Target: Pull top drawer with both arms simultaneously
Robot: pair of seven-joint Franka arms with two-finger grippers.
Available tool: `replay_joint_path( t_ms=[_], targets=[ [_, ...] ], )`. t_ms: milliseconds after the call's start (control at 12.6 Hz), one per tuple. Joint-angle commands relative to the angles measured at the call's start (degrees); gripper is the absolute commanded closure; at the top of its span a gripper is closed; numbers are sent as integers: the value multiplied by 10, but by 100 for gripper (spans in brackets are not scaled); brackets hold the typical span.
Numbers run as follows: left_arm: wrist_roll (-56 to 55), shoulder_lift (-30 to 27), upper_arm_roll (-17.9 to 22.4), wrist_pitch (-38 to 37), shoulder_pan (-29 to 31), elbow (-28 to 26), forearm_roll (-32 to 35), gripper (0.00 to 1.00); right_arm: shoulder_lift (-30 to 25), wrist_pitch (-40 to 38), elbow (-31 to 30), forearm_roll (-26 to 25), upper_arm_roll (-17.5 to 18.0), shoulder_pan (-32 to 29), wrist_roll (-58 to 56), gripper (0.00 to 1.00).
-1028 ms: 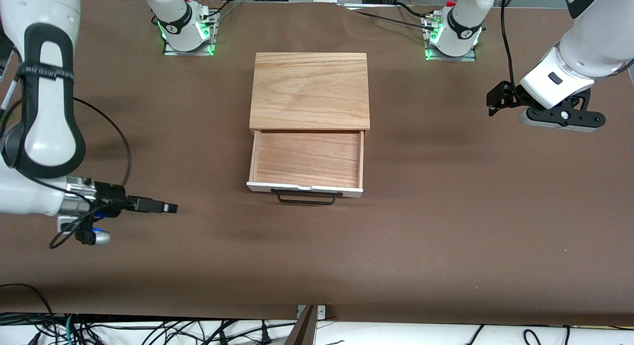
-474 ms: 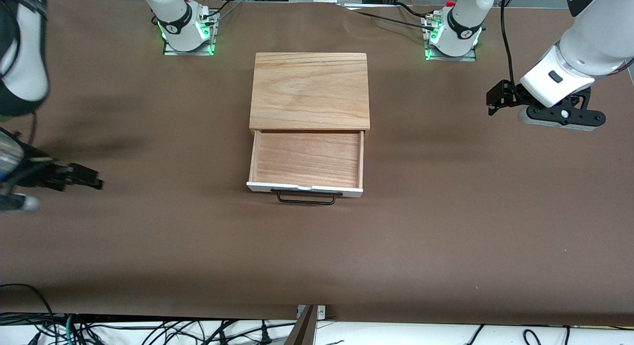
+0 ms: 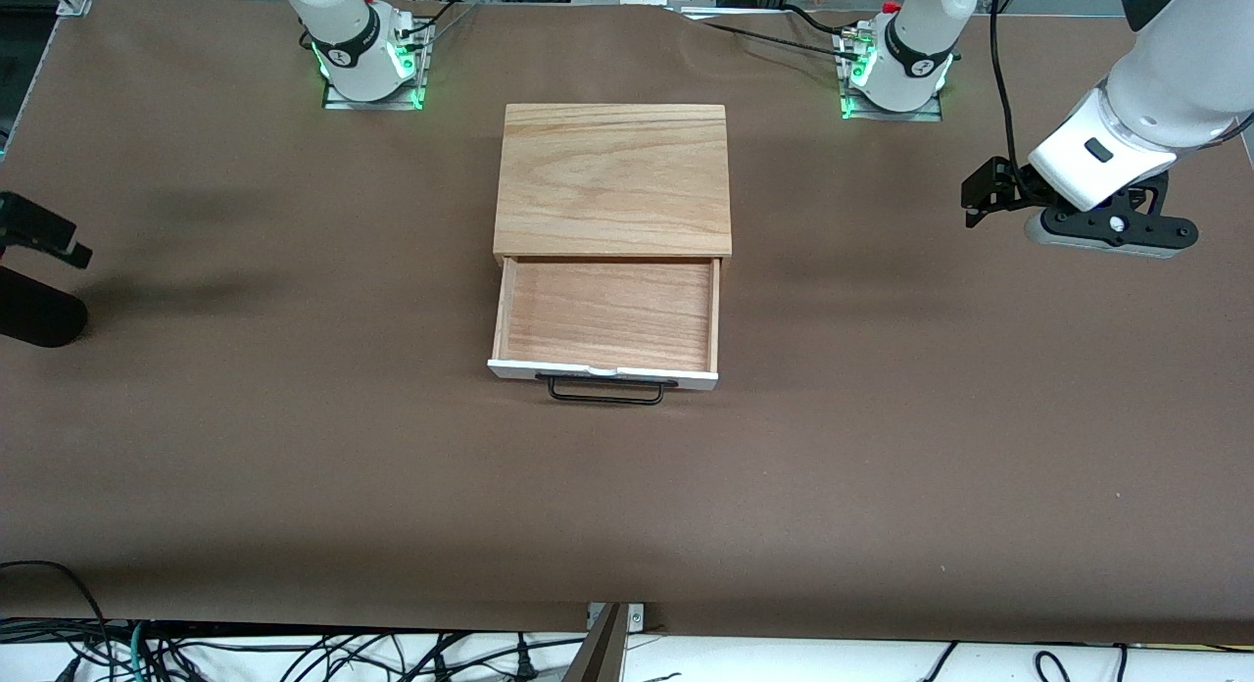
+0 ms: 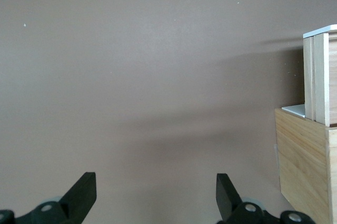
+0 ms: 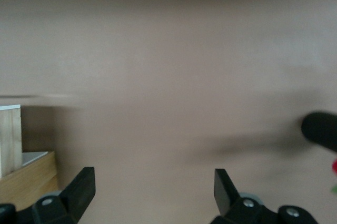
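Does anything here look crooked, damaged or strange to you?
Nothing stands out. The shallow white-fronted wooden top drawer is pulled out straight from the light wood cabinet, empty. The left hand and right hand hang open over bare brown table.

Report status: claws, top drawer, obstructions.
Left claw open over bare table, left arm's end. Right claw open over right arm's end. Top drawer pulled out, nothing inside, handle unheld. Nothing in the way.

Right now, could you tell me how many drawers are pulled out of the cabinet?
1. The top drawer stands open from the cabinet at mid-table, its handle toward the front camera. Any drawer below it would be hidden from above.
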Motion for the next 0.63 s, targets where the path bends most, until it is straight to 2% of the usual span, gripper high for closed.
replay_joint_path(
  t_ms=[0, 553],
  targets=[
    [-5, -4, -2, -9, 3, 4, -11, 0, -44, -1, -60, -10, 14, -7, 26, 0],
    [-5, -5, -2, -10, 3, 4, -10, 0, -25, -14, -53, -10, 13, -4, 16, 0]
  ],
)
